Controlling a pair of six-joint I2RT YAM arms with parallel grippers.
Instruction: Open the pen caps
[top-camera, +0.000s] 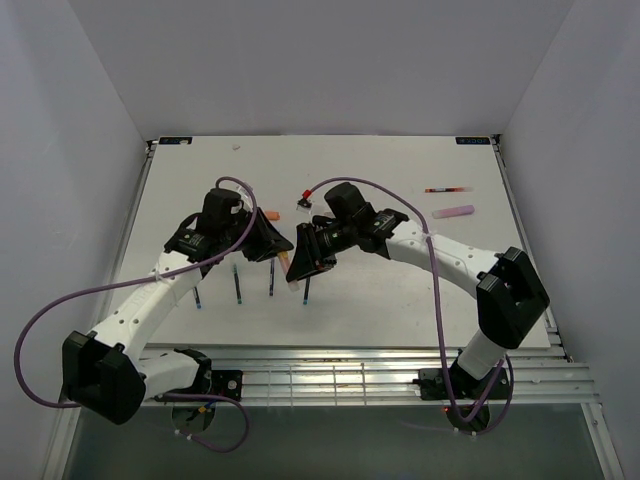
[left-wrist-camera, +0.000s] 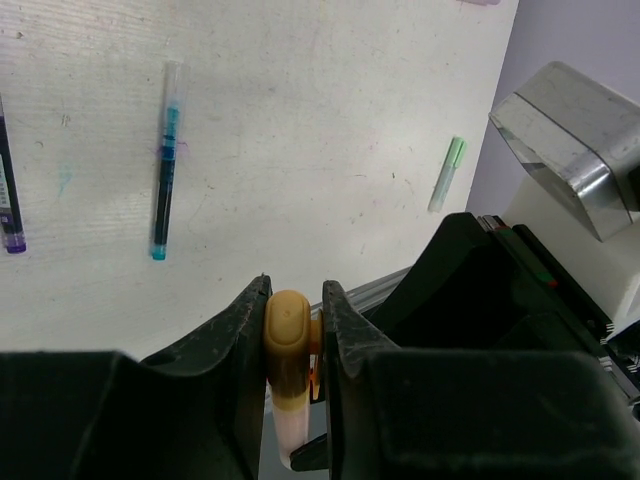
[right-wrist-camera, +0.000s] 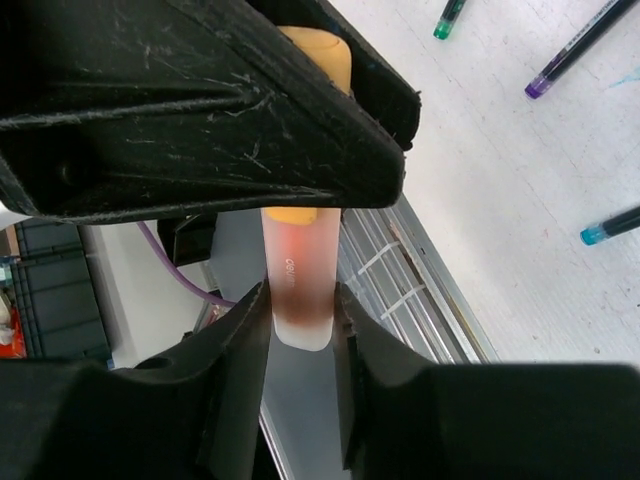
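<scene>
Orange cap (left-wrist-camera: 290, 340) sat closest to the left wrist lens, pinched between the left gripper (left-wrist-camera: 294, 292) fingers, jaws closed tight on it. Right gripper (right-wrist-camera: 300, 296) was open around the same highlighter's pale barrel (right-wrist-camera: 297, 250), at its far end. The highlighter hung in the air between both arms, over the near half of the table (top-camera: 400, 300). As far as I could judge, the cap was seated on the barrel, not yet off.

Risks, my call: the right fingers sat close to the barrel's very tip, so a straight pull could slide the barrel out of the fingers instead of popping the cap. An off-axis pull could twist the highlighter loose and drop it on the table.

View differences: right wrist showed the barrel and the cap-barrel seam, while left wrist hid nearly all the barrel. Left wrist showed a teal-tipped pen (left-wrist-camera: 163, 170) left of the highlighter and a pale green piece (left-wrist-camera: 447, 175) right of it. Only the top view showed a purple highlighter (top-camera: 452, 212), well off to the right of the held one.
</scene>
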